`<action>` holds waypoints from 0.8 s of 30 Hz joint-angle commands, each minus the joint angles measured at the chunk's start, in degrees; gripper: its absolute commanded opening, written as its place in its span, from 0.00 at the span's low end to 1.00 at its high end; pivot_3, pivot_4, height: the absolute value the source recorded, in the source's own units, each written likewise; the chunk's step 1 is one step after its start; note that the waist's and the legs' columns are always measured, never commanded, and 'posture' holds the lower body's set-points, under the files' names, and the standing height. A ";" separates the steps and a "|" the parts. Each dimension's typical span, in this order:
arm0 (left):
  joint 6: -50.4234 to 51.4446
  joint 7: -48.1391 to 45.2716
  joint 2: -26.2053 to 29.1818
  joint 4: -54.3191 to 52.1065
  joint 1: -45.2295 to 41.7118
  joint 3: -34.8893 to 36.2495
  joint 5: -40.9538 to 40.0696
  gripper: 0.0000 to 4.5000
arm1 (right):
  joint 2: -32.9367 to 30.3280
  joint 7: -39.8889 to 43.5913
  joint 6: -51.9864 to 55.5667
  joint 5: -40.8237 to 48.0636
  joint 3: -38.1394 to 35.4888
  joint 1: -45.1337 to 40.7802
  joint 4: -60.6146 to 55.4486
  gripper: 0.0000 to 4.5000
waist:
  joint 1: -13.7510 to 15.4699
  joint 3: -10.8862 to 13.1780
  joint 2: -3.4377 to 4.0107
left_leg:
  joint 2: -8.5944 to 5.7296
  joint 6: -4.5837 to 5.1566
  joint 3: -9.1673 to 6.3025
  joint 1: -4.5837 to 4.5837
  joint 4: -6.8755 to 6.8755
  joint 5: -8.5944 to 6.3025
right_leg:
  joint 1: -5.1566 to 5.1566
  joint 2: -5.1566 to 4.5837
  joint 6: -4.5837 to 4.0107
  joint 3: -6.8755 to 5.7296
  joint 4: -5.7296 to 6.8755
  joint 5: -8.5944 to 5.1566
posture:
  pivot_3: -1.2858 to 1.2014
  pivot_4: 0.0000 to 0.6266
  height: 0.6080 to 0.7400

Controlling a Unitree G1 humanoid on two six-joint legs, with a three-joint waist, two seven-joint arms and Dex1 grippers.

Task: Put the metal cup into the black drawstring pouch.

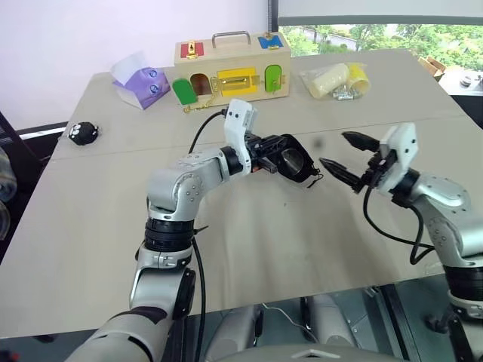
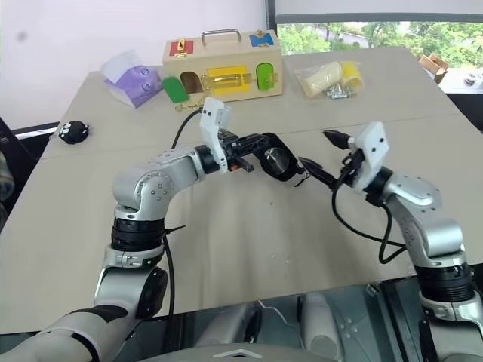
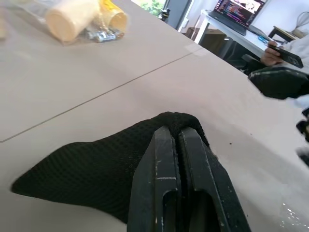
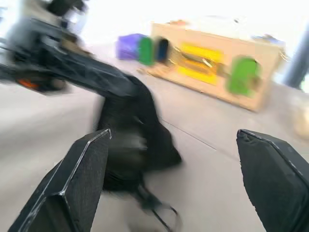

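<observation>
— So, where is the cup from the free hand?

— Just beside it, toward the robot's left. The right gripper hangs over the table with its fingers spread wide and nothing between them, tips aimed at the pouch. A silver disc shines inside the pouch's mouth; I take that for the cup, already in.

— And who holds the pouch?

— The left gripper. Its fingers are pressed together on a fold of the black fabric at the rim, and the pouch hangs off the table from that pinch. It runs roughly level, from the left fingers out toward the right ones, with the mouth turned up and toward the right gripper.

— Which arm is nearer, then?

— The left one touches the pouch; the right stands close but apart. Anything more done at the mouth, such as the cord, would fall to the right, I'd judge.

— What can't you tell?

— How deep the cup sits: fabric hides its sides and base. The cord is a thin loop under the pouch, and I can't pick out the toggle.

— Farther back?

— A black toy, a purple pack, a wooden box and a bag of plastic cups, all well apart.
</observation>
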 commanded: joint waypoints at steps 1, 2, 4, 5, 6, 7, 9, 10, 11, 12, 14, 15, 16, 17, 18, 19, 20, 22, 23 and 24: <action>-1.11 -0.36 0.18 -1.02 -0.66 0.32 -0.44 0.00 | -1.30 1.73 -0.88 -5.24 3.54 1.30 2.05 0.94 | 0.11 0.00 0.00 | 0.00 0.00 0.00 -0.01 0.00 0.00 | 0.00 -0.01 0.00 0.00 0.00 0.00 | 0.52 0.24 0.77; -1.21 -0.39 0.14 -0.97 -0.65 0.28 -0.41 0.00 | -0.26 1.80 -1.80 -6.49 4.84 1.37 4.19 0.94 | 0.07 0.00 0.00 | 0.00 0.00 0.00 -0.01 0.00 0.00 | 0.00 -0.01 0.00 0.00 0.00 0.00 | 0.52 0.24 0.77; -1.38 -0.35 0.05 -0.78 -0.87 0.31 -0.35 0.00 | 2.85 1.15 -5.25 -9.65 7.15 0.44 10.86 0.94 | -0.07 -0.02 -0.04 | 0.00 0.00 0.04 0.00 0.00 0.00 | -0.01 -0.02 0.00 0.03 0.01 0.00 | 0.52 0.24 0.77; -1.38 -0.29 0.01 -0.78 -0.92 0.38 -0.39 0.00 | 4.69 0.53 -5.88 -9.99 7.23 -0.31 13.50 0.94 | -0.08 -0.02 -0.04 | 0.01 0.00 0.07 0.04 0.00 0.00 | 0.00 -0.02 0.00 0.04 0.02 0.00 | 0.52 0.24 0.77; -1.40 -0.30 0.09 -0.87 -0.87 0.38 -0.36 0.00 | 6.05 0.57 -7.20 -10.82 7.58 -1.15 15.90 0.94 | -0.08 -0.02 -0.04 | 0.01 0.00 0.08 0.04 0.01 0.00 | 0.00 -0.01 0.00 0.05 0.04 0.00 | 0.52 0.24 0.77; -1.36 -0.31 0.18 -0.97 -0.77 0.45 -0.40 0.00 | 7.50 0.53 -7.69 -10.92 7.41 -1.97 17.87 0.94 | -0.04 -0.01 -0.02 | 0.01 0.00 0.10 0.05 0.01 0.00 | -0.01 -0.01 0.00 0.07 0.07 0.00 | 0.52 0.24 0.77; -1.33 -0.38 0.46 -0.98 -0.64 0.45 -0.32 0.00 | 9.64 0.38 -9.81 -12.21 7.57 -3.87 22.38 0.94 | -0.04 -0.01 -0.02 | 0.00 0.00 0.09 0.04 0.03 0.00 | -0.03 -0.02 0.00 0.07 0.10 0.00 | 0.52 0.24 0.77; -1.28 -0.40 0.58 -1.03 -0.61 0.46 -0.32 0.00 | 10.37 0.40 -10.72 -12.67 7.57 -4.56 24.02 0.94 | -0.08 -0.01 -0.02 | 0.00 -0.01 0.09 0.03 0.05 0.00 | -0.02 -0.01 0.00 0.07 0.09 0.00 | 0.52 0.24 0.77; -1.24 -0.41 0.66 -1.02 -0.63 0.45 -0.32 0.00 | 11.29 0.18 -11.28 -12.78 7.23 -5.36 25.73 0.94 | -0.05 -0.01 -0.02 | -0.01 0.00 0.11 0.03 0.07 0.00 | -0.02 -0.01 0.00 0.08 0.09 0.00 | 0.52 0.24 0.77; -1.19 -0.42 0.75 -1.09 -0.62 0.45 -0.34 0.00 | 12.10 -0.26 -11.75 -12.90 6.84 -6.11 27.10 0.94 | -0.04 -0.01 -0.02 | -0.01 0.00 0.09 0.03 0.09 0.00 | -0.01 0.03 0.00 0.07 0.09 0.00 | 0.52 0.24 0.77; -1.18 -0.46 0.90 -0.99 -0.71 0.48 -0.34 0.00 | 13.80 -0.85 -11.95 -12.36 5.94 -7.49 29.13 0.94 | -0.03 -0.01 -0.02 | -0.01 0.00 0.05 0.01 0.10 0.00 | -0.01 0.17 0.00 0.04 0.09 0.00 | 0.52 0.24 0.77; -1.22 -0.48 0.98 -0.91 -0.75 0.45 -0.31 0.00 | 14.28 -1.32 -11.95 -12.72 5.84 -8.08 30.05 0.94 | -0.04 -0.01 -0.02 | 0.00 -0.01 0.02 0.01 0.10 0.00 | -0.01 0.17 0.00 0.02 0.09 0.00 | 0.52 0.24 0.77; -1.22 -0.48 1.04 -0.91 -0.74 0.44 -0.32 0.00 | 14.49 -1.99 -11.89 -13.67 6.04 -8.53 31.03 0.94 | -0.04 -0.01 -0.02 | 0.01 -0.01 0.02 0.00 0.10 0.00 | -0.02 0.17 -0.01 0.01 0.09 0.00 | 0.52 0.24 0.77; -1.22 -0.45 1.08 -0.92 -0.72 0.43 -0.32 0.00 | 14.57 -2.50 -11.97 -14.59 6.25 -8.81 31.85 0.88 | -0.04 -0.01 -0.02 | 0.00 -0.01 0.02 -0.01 0.10 0.00 | -0.02 0.17 -0.01 0.01 0.09 0.00 | 0.52 0.24 0.77; -1.23 -0.41 1.08 -0.93 -0.70 0.42 -0.33 0.00 | 14.60 -2.77 -12.26 -15.36 6.44 -8.91 32.52 0.82 | -0.05 -0.02 -0.02 | 0.00 -0.01 0.03 -0.01 0.10 0.00 | -0.02 0.17 0.00 0.02 0.08 0.00 | 0.52 0.24 0.77; -1.22 -0.37 1.08 -0.95 -0.68 0.43 -0.35 0.00 | 14.63 -2.70 -12.33 -15.67 6.53 -8.88 32.84 0.75 | -0.05 -0.02 -0.02 | -0.01 -0.01 0.03 -0.01 0.11 0.00 | -0.01 0.17 0.00 0.03 0.08 0.00 | 0.52 0.24 0.77; -1.15 -0.30 1.10 -1.07 -0.61 0.47 -0.40 0.00 | 14.60 -2.80 -12.17 -15.96 6.54 -8.64 32.73 0.67 | -0.05 -0.02 -0.02 | -0.01 -0.01 0.04 -0.01 0.13 0.00 | -0.01 0.17 0.00 0.03 0.09 0.00 | 0.52 0.24 0.77; -1.11 -0.20 1.11 -1.22 -0.48 0.51 -0.45 0.00 | 14.58 -3.63 -11.81 -16.65 6.22 -8.24 32.45 0.41 | -0.05 -0.02 -0.02 | -0.01 -0.01 0.03 -0.01 0.16 0.00 | 0.00 0.17 0.00 0.02 0.12 0.00 | 0.52 0.24 0.77; -1.15 -0.15 1.10 -1.22 -0.38 0.52 -0.43 0.00 | 14.26 -3.96 -11.98 -17.28 6.19 -7.99 32.18 0.31 | -0.04 -0.02 -0.02 | -0.01 -0.01 0.02 0.00 0.17 0.00 | 0.00 0.17 0.00 0.02 0.14 0.00 | 0.52 0.24 0.77; -1.16 -0.13 1.13 -1.23 -0.30 0.55 -0.43 0.00 | 14.06 -4.13 -12.11 -17.73 6.20 -7.83 31.96 0.19 | -0.03 -0.02 -0.02 | -0.01 -0.01 0.02 -0.01 0.21 0.00 | 0.00 0.17 0.00 0.02 0.19 0.00 | 0.52 0.24 0.77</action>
